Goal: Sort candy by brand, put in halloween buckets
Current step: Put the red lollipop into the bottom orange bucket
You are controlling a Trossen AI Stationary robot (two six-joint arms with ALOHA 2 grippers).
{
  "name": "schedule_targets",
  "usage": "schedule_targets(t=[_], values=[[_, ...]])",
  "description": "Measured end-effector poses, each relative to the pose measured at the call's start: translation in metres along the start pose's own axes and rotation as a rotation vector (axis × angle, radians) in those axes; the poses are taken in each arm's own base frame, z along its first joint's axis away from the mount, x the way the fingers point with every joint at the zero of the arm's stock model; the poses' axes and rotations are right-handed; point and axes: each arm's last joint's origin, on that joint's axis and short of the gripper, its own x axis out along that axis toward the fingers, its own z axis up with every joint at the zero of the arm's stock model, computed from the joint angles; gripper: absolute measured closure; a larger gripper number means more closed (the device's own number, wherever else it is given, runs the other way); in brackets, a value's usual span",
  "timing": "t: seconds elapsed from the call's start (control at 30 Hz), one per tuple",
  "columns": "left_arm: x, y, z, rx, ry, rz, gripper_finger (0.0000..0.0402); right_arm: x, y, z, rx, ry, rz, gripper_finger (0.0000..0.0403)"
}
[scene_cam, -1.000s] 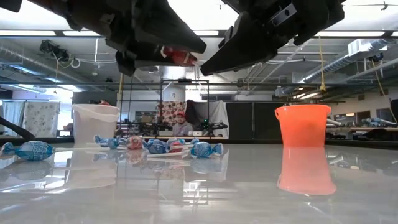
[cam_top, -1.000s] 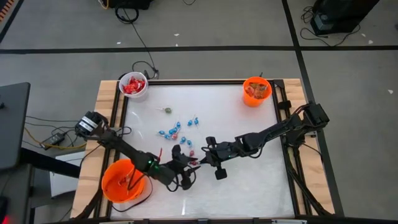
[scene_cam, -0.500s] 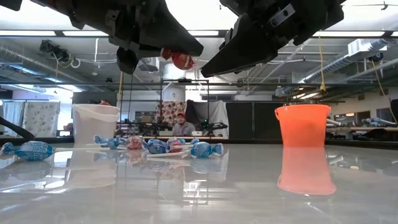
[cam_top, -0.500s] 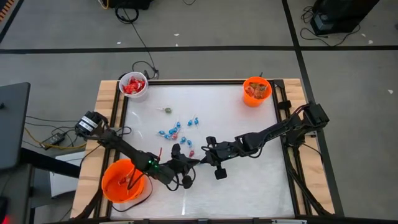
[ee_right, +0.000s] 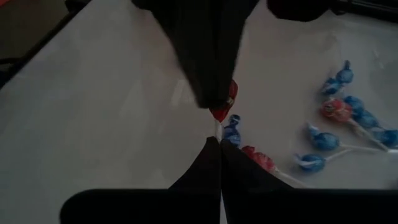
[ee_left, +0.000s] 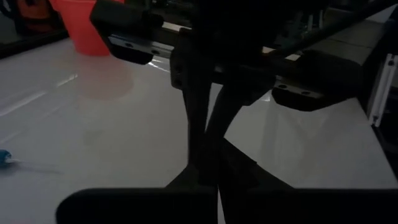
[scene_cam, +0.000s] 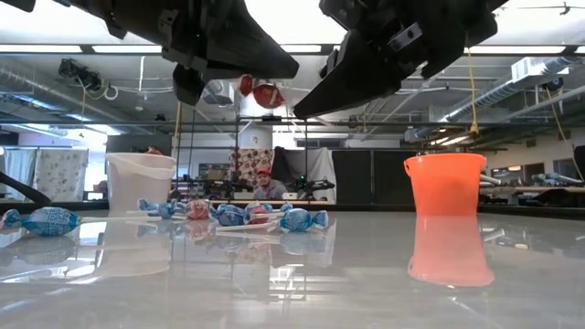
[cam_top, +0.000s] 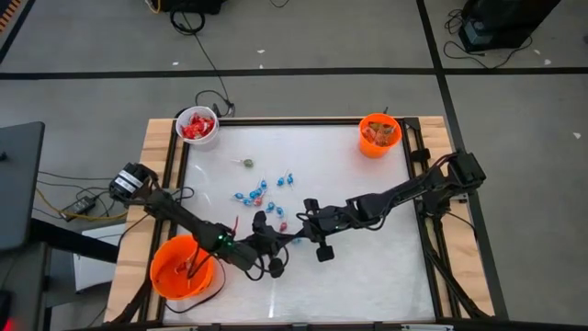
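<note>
Both arms meet over the table's middle, a little toward six o'clock. The left gripper [cam_top: 287,241] has its jaws pressed together beside the red head of a lollipop [scene_cam: 268,94], held up off the surface. The right gripper [ee_right: 219,138] comes in from three o'clock with its jaws also pressed together, pinching the same lollipop by the white stick just under the head, so the two sets of fingertips nearly touch, tip to tip.

Below them, toward eleven o'clock of the grippers, a loose cluster of candy [cam_top: 260,193] lies on the white table [cam_top: 367,276]: blue-wrapped pieces and a few red ones on sticks. One greenish sweet [cam_top: 245,164] sits apart, further toward twelve o'clock.

The white bucket [cam_top: 197,127] stands at the table's eleven o'clock corner with red packets inside. The small orange bucket [cam_top: 378,134] stands at the one o'clock corner, holding some candy. The big orange bucket [cam_top: 182,267] sits at the seven o'clock corner, beside the left arm.

In the low view, a person [scene_cam: 266,185] sits far back in the room.
</note>
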Motion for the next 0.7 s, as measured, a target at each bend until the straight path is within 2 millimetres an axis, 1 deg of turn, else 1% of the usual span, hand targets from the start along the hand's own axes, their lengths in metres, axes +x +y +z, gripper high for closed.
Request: schedule_targets(t=[0.2, 0.33, 0.47, 0.53, 0.7], values=[[0.002, 0.003, 0.001, -0.001, 0.004, 0.004, 0.0398, 0.0, -0.011, 0.0, 0.009, 0.001, -0.028, 0.0398], [0.002, 0.003, 0.001, -0.022, 0.003, 0.015, 0.0375, 0.0, -0.014, -0.001, 0.013, 0.003, -0.061, 0.0398], [0.003, 0.006, -0.001, 0.009, 0.024, 0.034, 0.0324, 0.0, -0.011, -0.001, -0.002, 0.014, -0.056, 0.0398], [0.005, 0.009, -0.003, 0.033, 0.046, 0.053, 0.0289, -0.004, -0.008, -0.001, -0.007, 0.028, -0.05, 0.0398], [0.01, 0.019, -0.004, 0.075, 0.083, 0.105, 0.0196, -0.018, -0.004, 0.007, -0.036, 0.015, -0.075, 0.0398]])
